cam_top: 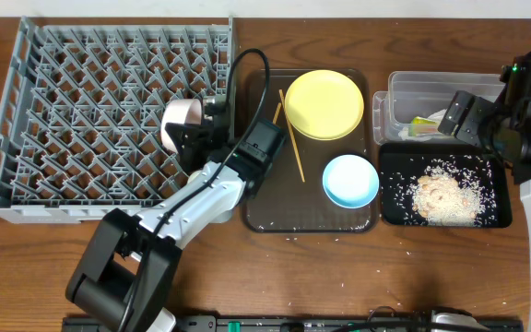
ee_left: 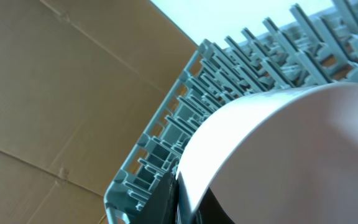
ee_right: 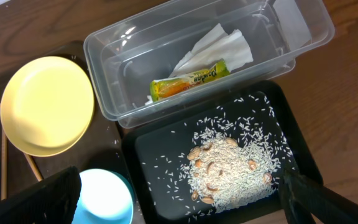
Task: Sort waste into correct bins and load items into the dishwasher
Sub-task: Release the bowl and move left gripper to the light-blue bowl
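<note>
A table seen from above; at 9 o'clock stands one grey dish rack (cam_top: 26,120) with rows of upright pegs. The left gripper (cam_top: 194,129) is clamped on the rim of one white dish (cam_top: 177,124), a bowl or a cup, which of the two cannot be told; the dish hangs tilted on its side over the rack's 3 o'clock edge, and in the left wrist view its pale curve fills the frame with pegs behind it. The step in hand looks like loading this dish; the next move probably calls for lowering it between the pegs so it leans steady, then letting go. At the centre lies one dark brown tray (cam_top: 275,207); on it are one yellow plate (cam_top: 323,103) at 12 o'clock, one light blue bowl (cam_top: 350,180) at 4 o'clock, and two chopsticks (cam_top: 294,143) at 9 o'clock, all not yet loaded. At 2 o'clock one clear tub (ee_right: 107,93) holds one green-and-yellow wrapper (ee_right: 191,81) and one white paper scrap (ee_right: 219,46); at 4 o'clock one black tray (ee_right: 154,155) holds one heap of rice (ee_right: 229,168), so the waste looks sorted. The right gripper (cam_top: 456,117) hovers over the tub, jaws spread wide, holding nothing.
</note>
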You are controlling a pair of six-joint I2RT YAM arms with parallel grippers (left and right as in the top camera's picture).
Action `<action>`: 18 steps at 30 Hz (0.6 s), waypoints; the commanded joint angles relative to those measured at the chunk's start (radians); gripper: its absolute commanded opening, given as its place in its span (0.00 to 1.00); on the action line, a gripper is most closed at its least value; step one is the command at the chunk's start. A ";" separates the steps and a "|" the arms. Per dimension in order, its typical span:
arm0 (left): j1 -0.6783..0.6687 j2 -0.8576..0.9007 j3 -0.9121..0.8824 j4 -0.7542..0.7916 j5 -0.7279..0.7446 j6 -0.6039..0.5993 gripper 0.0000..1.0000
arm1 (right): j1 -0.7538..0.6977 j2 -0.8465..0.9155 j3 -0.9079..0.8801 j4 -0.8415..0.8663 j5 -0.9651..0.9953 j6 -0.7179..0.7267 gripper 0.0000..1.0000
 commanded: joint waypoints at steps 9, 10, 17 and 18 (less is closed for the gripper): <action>-0.026 0.009 -0.003 -0.019 0.229 -0.032 0.41 | -0.010 0.005 0.002 0.000 0.020 0.014 0.99; -0.026 0.008 -0.003 -0.019 0.241 -0.031 0.44 | -0.010 0.005 0.002 0.000 0.020 0.014 0.99; -0.026 -0.028 0.015 -0.026 0.415 0.006 0.50 | -0.010 0.005 0.002 0.000 0.020 0.014 0.99; -0.026 -0.041 0.021 -0.031 0.445 0.007 0.52 | -0.010 0.005 0.002 0.000 0.020 0.014 0.99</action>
